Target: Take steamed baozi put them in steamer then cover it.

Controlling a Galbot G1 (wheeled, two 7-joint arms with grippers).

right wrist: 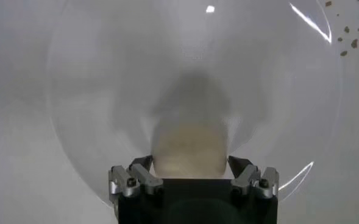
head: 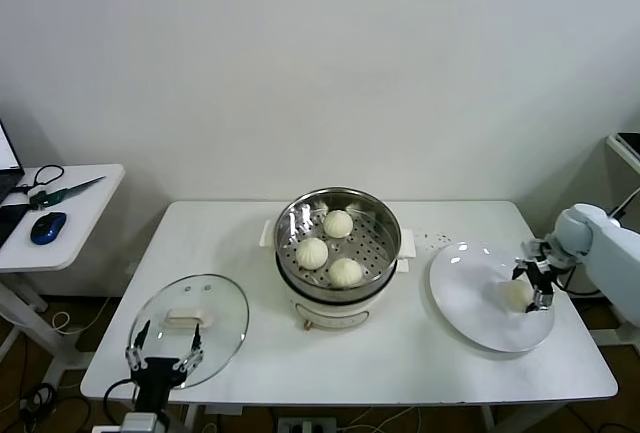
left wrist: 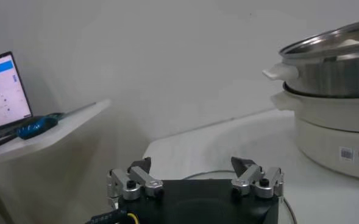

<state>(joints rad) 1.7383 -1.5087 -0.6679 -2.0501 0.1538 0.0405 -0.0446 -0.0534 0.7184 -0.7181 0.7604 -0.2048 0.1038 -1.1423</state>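
Last cream-white dough bun [head: 517, 294] on the flat white plate [head: 462, 293], right gripper [head: 533, 286] straddling it.

Its fingers stand wide on either side of the bun [right wrist: 188, 149]; actual contact cannot be told. The plate lies near the white table's [head: 450, 368] right edge. Three more cream-white buns [head: 331, 247] sit inside the shiny perforated steel steamer [head: 375, 243] at the table's centre. The clear glass lid with a white handle [head: 225, 313] lies at the front-left corner, the left gripper [head: 164, 359] hanging over its front rim, jaws wide apart and empty.
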